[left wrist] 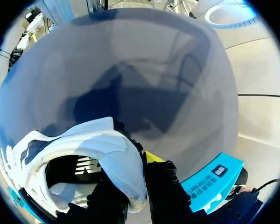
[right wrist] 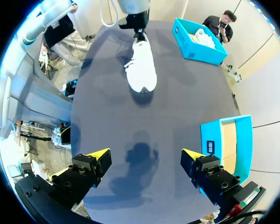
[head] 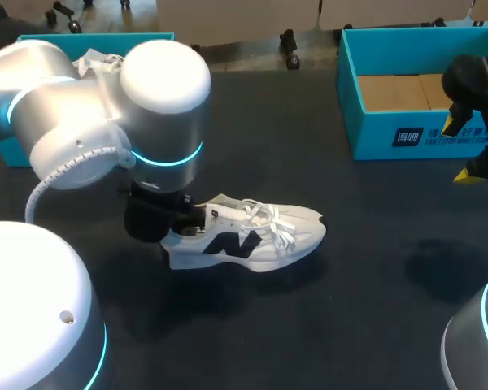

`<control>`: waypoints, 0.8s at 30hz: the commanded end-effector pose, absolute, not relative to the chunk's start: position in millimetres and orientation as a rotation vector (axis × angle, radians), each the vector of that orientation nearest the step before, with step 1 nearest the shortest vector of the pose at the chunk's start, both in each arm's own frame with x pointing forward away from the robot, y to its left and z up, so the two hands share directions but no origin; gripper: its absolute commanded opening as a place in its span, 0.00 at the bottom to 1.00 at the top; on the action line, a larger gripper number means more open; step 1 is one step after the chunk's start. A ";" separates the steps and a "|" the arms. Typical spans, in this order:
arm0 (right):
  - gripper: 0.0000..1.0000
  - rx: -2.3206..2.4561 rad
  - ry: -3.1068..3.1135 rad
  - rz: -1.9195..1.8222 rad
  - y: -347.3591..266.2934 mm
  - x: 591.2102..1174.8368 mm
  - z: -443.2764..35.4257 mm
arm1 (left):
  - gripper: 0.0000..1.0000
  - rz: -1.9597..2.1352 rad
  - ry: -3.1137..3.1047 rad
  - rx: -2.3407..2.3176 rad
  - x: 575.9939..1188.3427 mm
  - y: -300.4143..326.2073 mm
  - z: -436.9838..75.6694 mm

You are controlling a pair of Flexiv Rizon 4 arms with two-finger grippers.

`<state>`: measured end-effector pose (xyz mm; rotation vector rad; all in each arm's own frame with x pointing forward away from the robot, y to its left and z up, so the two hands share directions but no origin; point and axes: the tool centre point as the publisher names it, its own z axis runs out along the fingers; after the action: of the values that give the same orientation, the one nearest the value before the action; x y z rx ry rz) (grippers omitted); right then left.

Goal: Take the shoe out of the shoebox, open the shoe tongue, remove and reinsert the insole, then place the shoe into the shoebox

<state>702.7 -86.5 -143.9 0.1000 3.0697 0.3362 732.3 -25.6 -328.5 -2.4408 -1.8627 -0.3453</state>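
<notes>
**Operator:** Report the left side of the table.

**Technician:** An open blue cardboard box (head: 65, 37) stands at the far left of the dark tabletop (head: 374, 292). A second white shoe (head: 98, 61) lies inside it. The left arm (head: 106, 106) crosses in front of this box. The left gripper (head: 185, 223) is a little above the tabletop, near the middle.

**Operator:** Jaw state, left gripper?

**Technician:** Clamped on the heel of the white lace-up sneaker (head: 252, 236). In the left wrist view, one finger of the left gripper (left wrist: 133, 169) sits inside the heel opening. The other presses on the outside of the sneaker (left wrist: 84, 144).

**Operator:** Sneaker position and orientation?

**Technician:** It is held sole-down just above the tabletop near the centre, outside both boxes, laces upward. Its long axis runs across the table, heel to the left at the gripper, toe to the right.

**Operator:** Right side?

**Technician:** A blue shoebox with a brown cardboard floor (head: 415, 138) stands at the far right, well apart from the sneaker. The right gripper (head: 464, 148) hangs just in front of it. Its jaws stand wide apart with only the tabletop beneath them. In the right wrist view, the sneaker (right wrist: 141, 65) lies well ahead of the right gripper (right wrist: 144, 156), toe toward it.
</notes>
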 end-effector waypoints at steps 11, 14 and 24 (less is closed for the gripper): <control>1.00 0.101 3.073 0.333 -86.0 704.3 -144.2 | 0.00 -0.426 -1.889 -2.377 746.2 -43.8 -366.4; 1.00 0.101 3.073 0.333 -86.0 704.3 -144.2 | 0.00 -0.424 -1.888 -2.370 746.8 -44.9 -369.0; 1.00 0.101 3.073 0.333 -86.0 704.3 -144.2 | 0.30 -0.444 -1.882 -2.350 749.9 -47.4 -376.1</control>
<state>702.7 -86.5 -143.9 0.1000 3.0698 0.3362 748.3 -43.8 -374.0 -2.3566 -1.8851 -0.4409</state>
